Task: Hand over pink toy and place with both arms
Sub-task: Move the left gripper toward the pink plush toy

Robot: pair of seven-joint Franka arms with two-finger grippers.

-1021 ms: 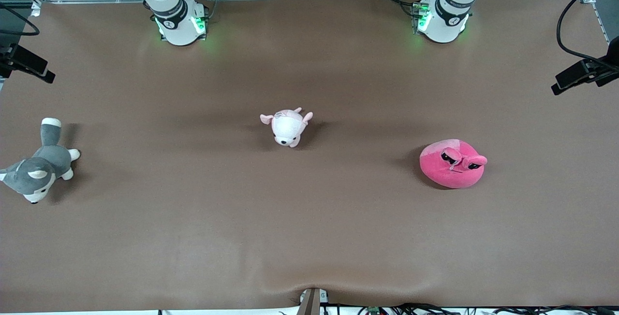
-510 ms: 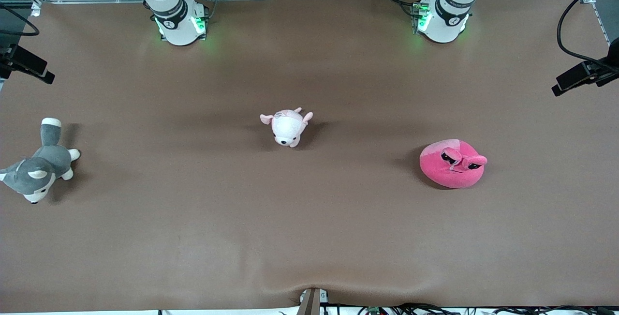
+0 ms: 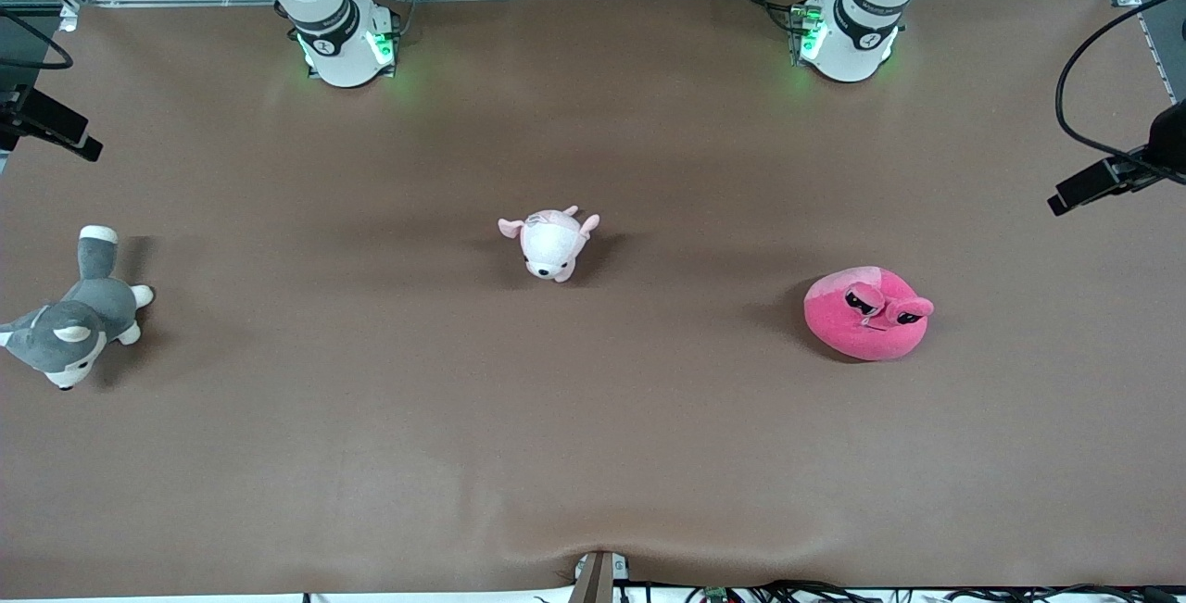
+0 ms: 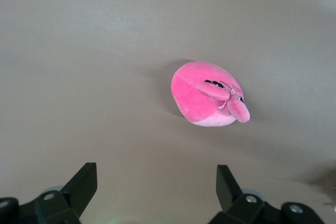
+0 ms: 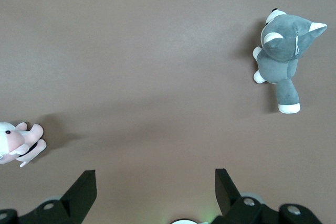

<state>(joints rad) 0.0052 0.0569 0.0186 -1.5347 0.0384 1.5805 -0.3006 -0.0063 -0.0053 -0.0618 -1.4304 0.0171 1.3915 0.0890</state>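
The pink toy (image 3: 866, 314), a hot-pink round plush with black angry eyes, lies on the brown table toward the left arm's end. It also shows in the left wrist view (image 4: 207, 100). My left gripper (image 4: 156, 174) is open and empty, high above the table beside the toy. My right gripper (image 5: 155, 174) is open and empty, high over bare table between the husky and the puppy. In the front view the left arm's base (image 3: 848, 33), the right arm's base (image 3: 338, 38) and both grippers show plainly.
A pale pink-and-white puppy plush (image 3: 550, 244) lies at mid-table, also in the right wrist view (image 5: 13, 142). A grey-and-white husky plush (image 3: 69, 316) lies at the right arm's end, also in the right wrist view (image 5: 283, 59). My black cabled left gripper hangs at the left arm's end.
My black cabled left gripper at the left arm's end has shifted lower in the front view. The toys have not moved.
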